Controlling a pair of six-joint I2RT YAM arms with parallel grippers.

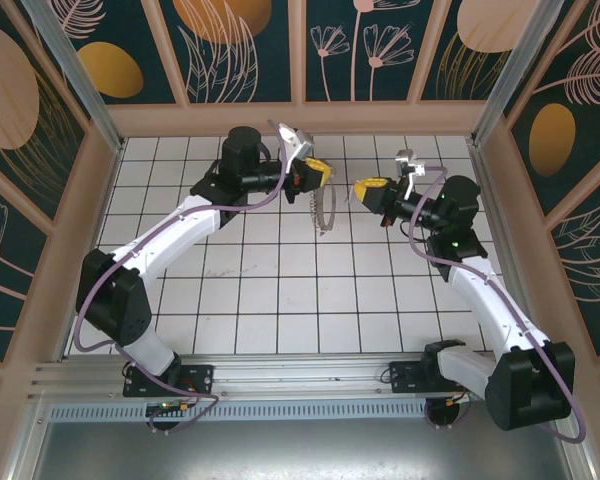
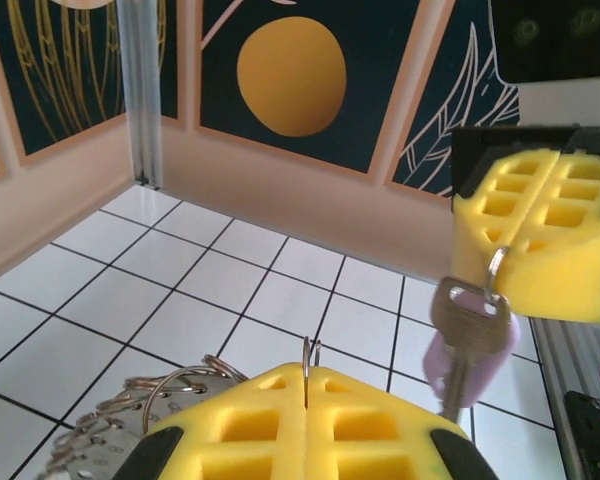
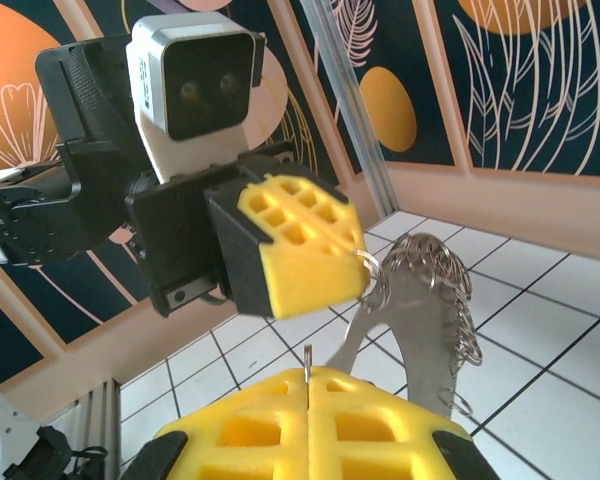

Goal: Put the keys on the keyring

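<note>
Both hands are raised above the white-tiled table (image 1: 280,290), facing each other, near but apart. The left hand (image 2: 307,390) is clamped on the thin rim of the keyring (image 3: 420,300), which hangs below it with its fringe of small metal pieces. The right hand (image 2: 528,235) is closed on the small wire loop of the key (image 2: 463,325). The key dangles beneath with its lilac tag (image 2: 495,355) behind, separate from the keyring.

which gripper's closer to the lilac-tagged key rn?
Right. The right gripper holds the key, which dangles just beneath it. The left gripper sits apart from the key, shut on the keyring.
</note>
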